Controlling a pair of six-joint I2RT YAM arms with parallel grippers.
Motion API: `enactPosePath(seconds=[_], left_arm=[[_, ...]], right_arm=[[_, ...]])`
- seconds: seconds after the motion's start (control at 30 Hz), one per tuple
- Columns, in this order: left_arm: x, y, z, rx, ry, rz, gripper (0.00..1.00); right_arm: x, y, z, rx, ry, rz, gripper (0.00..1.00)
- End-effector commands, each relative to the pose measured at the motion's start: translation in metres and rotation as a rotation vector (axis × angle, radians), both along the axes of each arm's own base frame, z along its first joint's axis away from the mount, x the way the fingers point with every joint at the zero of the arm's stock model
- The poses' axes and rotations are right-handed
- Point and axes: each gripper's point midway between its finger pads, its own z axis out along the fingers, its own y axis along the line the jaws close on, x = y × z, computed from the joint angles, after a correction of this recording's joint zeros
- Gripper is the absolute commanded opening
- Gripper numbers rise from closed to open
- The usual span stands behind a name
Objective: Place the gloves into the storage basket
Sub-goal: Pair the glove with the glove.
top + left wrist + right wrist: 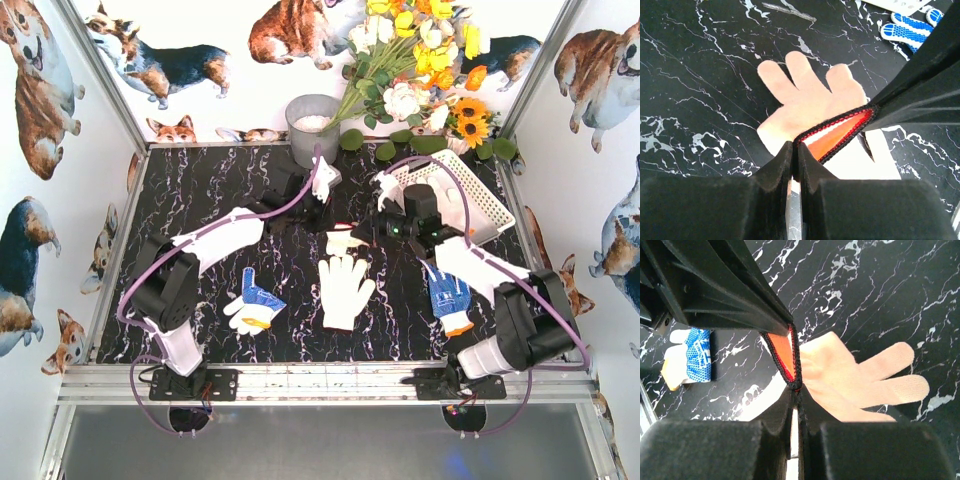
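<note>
Gloves: five in view on black marbled table (pixel 200 190), one already inside storage basket (pixel 478 205), which sits at far right by flowers (pixel 420 60). Cream glove (pixel 810 100) at ctr btwn both arms, cuff w/ black-red trim stretched open, orange lining showing. Left gripper (pixel 794 150) clenched on one side of that cuff, right gripper (pixel 796 387) clenched on opposite side. Can't tell whether cream glove rests on tabletop or hangs just above. White knit glove (pixel 345 290) flat on table, just nearer than cream one, fingers toward far side. Left blue-dotted glove (pixel 255 305) beside left arm, orange-yellow cuff toward near edge. Right blue-dotted glove (pixel 450 293) partly under right arm, orange cuff nearest. Grey bucket (pixel 312 125) at far edge, apart from basket.
</note>
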Motion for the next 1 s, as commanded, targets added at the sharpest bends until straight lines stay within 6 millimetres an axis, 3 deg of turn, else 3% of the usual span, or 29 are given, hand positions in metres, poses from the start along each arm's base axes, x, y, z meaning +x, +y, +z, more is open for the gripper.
enactPosePath(seconds=[0.0, 0.17, 0.63, 0.7, 0.97], left_arm=[[0.009, 0.010, 0.015, 0.006, -0.064, 0.076, 0.00], [0.025, 0.013, 0.032, 0.031, -0.144, 0.101, 0.00], [0.091, 0.011, 0.097, 0.086, -0.432, 0.153, 0.00], [0.093, 0.010, 0.095, 0.087, -0.451, 0.149, 0.00], [0.073, 0.007, 0.043, 0.087, -0.340, 0.134, 0.00]], right_arm=[[-0.001, -0.002, 0.024, 0.022, -0.073, -0.047, 0.00], [0.012, -0.013, 0.040, 0.003, -0.123, -0.150, 0.00], [0.081, -0.031, 0.103, -0.040, -0.338, -0.327, 0.00], [0.082, -0.030, 0.100, -0.034, -0.354, -0.319, 0.00], [0.057, -0.013, 0.044, 0.002, -0.251, -0.216, 0.00]])
